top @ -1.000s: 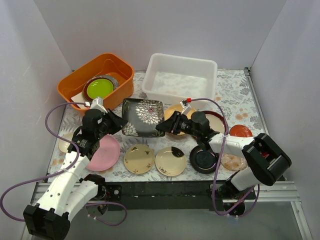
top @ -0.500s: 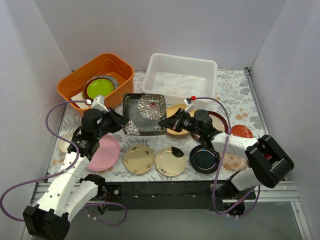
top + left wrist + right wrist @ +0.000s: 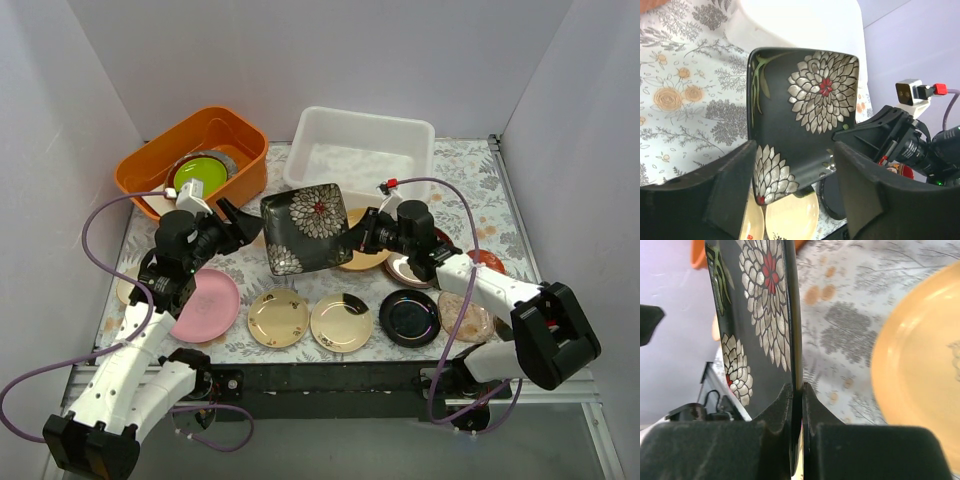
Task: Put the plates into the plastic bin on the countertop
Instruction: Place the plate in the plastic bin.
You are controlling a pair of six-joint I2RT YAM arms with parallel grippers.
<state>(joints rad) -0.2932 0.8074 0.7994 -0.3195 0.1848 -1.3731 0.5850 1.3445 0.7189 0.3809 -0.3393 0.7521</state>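
The black square floral plate hangs tilted above the countertop, just in front of the white plastic bin. My right gripper is shut on its right edge; the right wrist view shows the plate edge-on, pinched between the fingers. My left gripper stands open at the plate's left edge, and the plate hangs just beyond its spread jaws untouched. Pink, gold, cream and glossy black plates lie along the front.
An orange tub at the back left holds a lime-green plate. A gold plate lies under the lifted plate. Speckled pinkish and orange-red plates sit at the right, beside the right arm.
The right gripper shut on the square plate and drew it to the right, tilting it toward the bin. The left gripper opened and let go of the plate's left edge.
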